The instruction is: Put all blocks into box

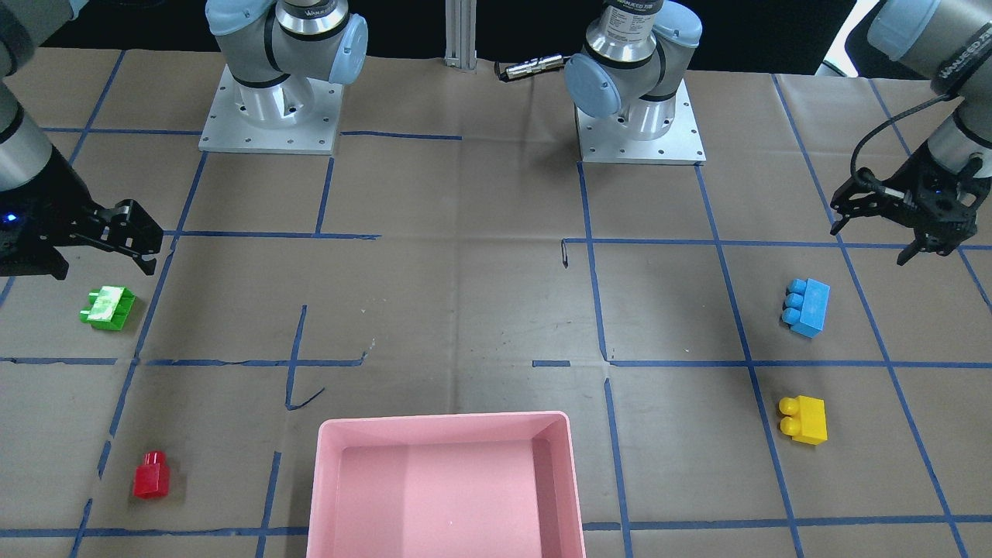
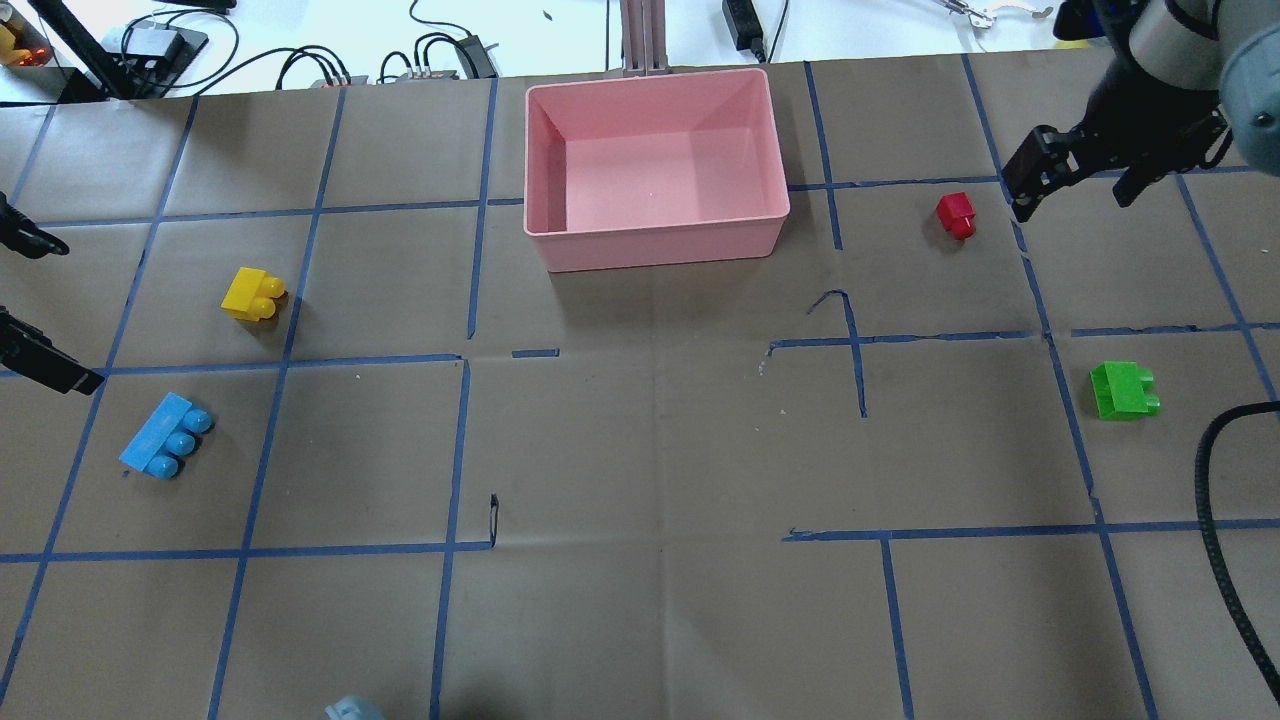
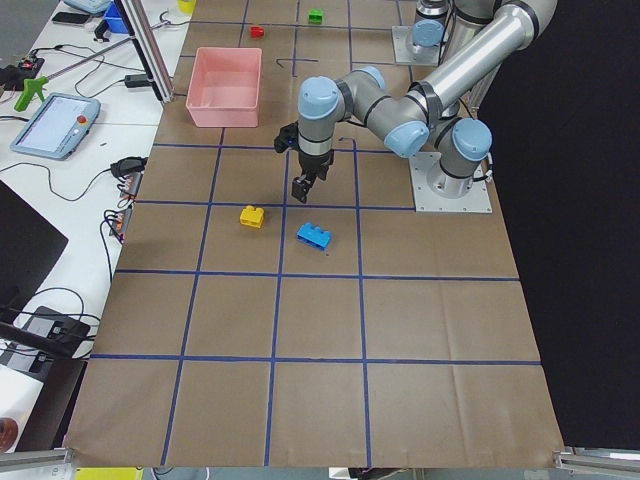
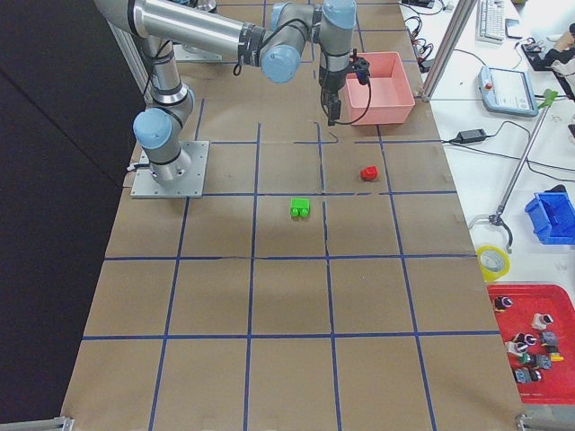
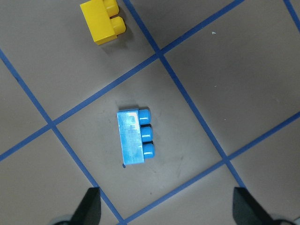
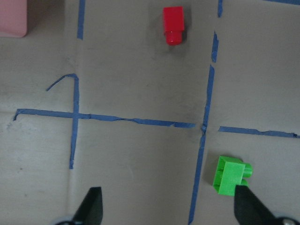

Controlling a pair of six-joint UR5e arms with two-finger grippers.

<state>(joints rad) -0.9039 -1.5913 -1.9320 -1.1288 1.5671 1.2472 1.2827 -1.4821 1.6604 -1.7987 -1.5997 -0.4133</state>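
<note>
The pink box [image 2: 655,240] stands at the table's far middle and holds nothing. The blue brick [image 2: 165,438] and the yellow brick [image 2: 253,295] lie on the table's left side. The green brick [image 2: 1124,390] and the red brick [image 2: 956,214] lie on its right side. My left gripper [image 2: 80,315] is open and empty above the table, beside the blue brick [image 5: 135,143] and the yellow brick [image 5: 101,21]. My right gripper [image 2: 1070,205] is open and empty, hovering between the red brick and the green brick, with the green one [image 6: 230,176] nearer the robot.
Blue tape lines grid the brown paper table cover. Both arm bases [image 1: 271,108] sit at the robot's edge. Cables and a metal post [image 2: 640,35] lie beyond the box. A black cable [image 2: 1215,540] hangs at the right edge.
</note>
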